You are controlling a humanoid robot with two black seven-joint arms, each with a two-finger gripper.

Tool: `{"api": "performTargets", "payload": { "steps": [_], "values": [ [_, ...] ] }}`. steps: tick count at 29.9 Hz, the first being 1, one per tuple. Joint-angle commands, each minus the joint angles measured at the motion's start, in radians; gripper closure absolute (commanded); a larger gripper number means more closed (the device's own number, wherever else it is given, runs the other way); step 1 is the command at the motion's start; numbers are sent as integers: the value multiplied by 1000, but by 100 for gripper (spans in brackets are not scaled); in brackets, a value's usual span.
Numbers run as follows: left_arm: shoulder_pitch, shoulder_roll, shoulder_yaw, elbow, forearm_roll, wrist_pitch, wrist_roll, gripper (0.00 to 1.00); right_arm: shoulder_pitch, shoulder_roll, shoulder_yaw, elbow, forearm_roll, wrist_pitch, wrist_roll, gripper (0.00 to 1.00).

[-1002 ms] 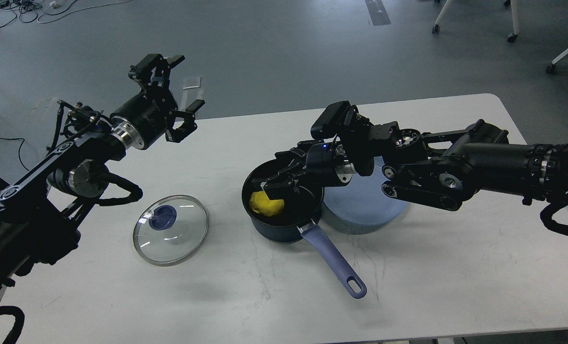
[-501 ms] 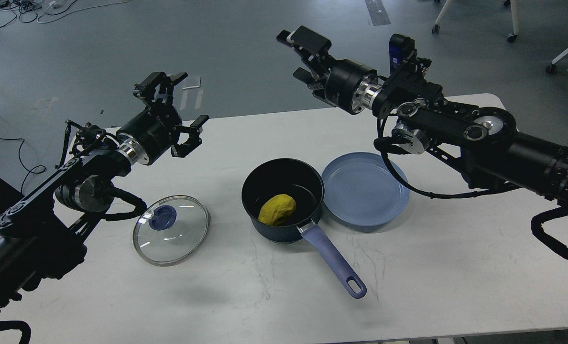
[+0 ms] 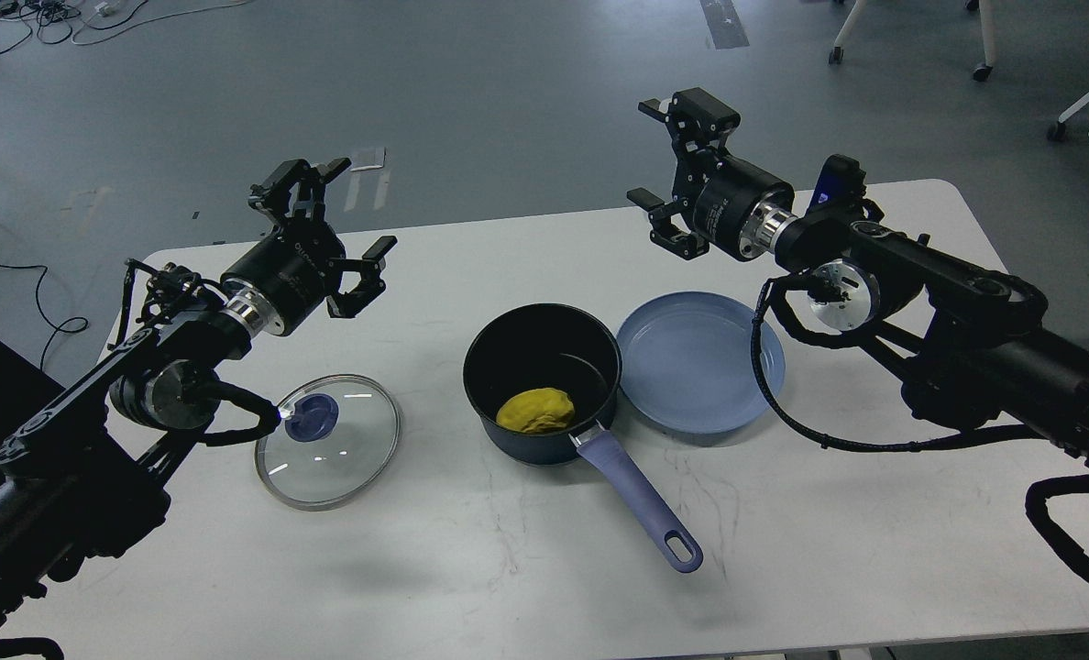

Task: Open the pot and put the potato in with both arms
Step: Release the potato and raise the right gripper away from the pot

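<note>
While potato (image 3: 535, 410) lies in pot (image 3: 508, 353), both fingers hover well apart.

This looks like a robotics lab or test space, not a kitchen. The white counter (image 3: 874, 568) stands alone on a bare grey floor (image 3: 508, 92). Loose black cables (image 3: 13, 23) lie tangled on that floor at the far left, tape marks (image 3: 723, 23) are stuck to it, and the castored legs of office chairs (image 3: 980, 41) show at the far right.
</note>
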Motion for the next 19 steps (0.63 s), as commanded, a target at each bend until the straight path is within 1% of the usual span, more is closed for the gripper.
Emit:
{"api": "performTargets", "payload": {
  "steps": [1,5,8,9,13,19],
  "values": [
    [15,0,1,7,-2,-1,-2,1,-12,0,3,3,2,0,-1,0],
    [18,-4,1,26,-2,5,-3,1,-29,0,11,4,6,-2,-8,0],
    [18,-4,1,29,-2,5,-3,1,-59,1,47,9,54,1,-56,0],
    [18,-4,1,29,-2,3,-3,1,-63,1,50,12,57,1,-59,0],
    [18,-7,1,29,-2,3,-3,1,-63,-2,76,23,55,7,-44,0],
    [16,-16,1,26,0,3,-3,1,-47,-37,106,36,55,10,-44,0]
  ]
}}
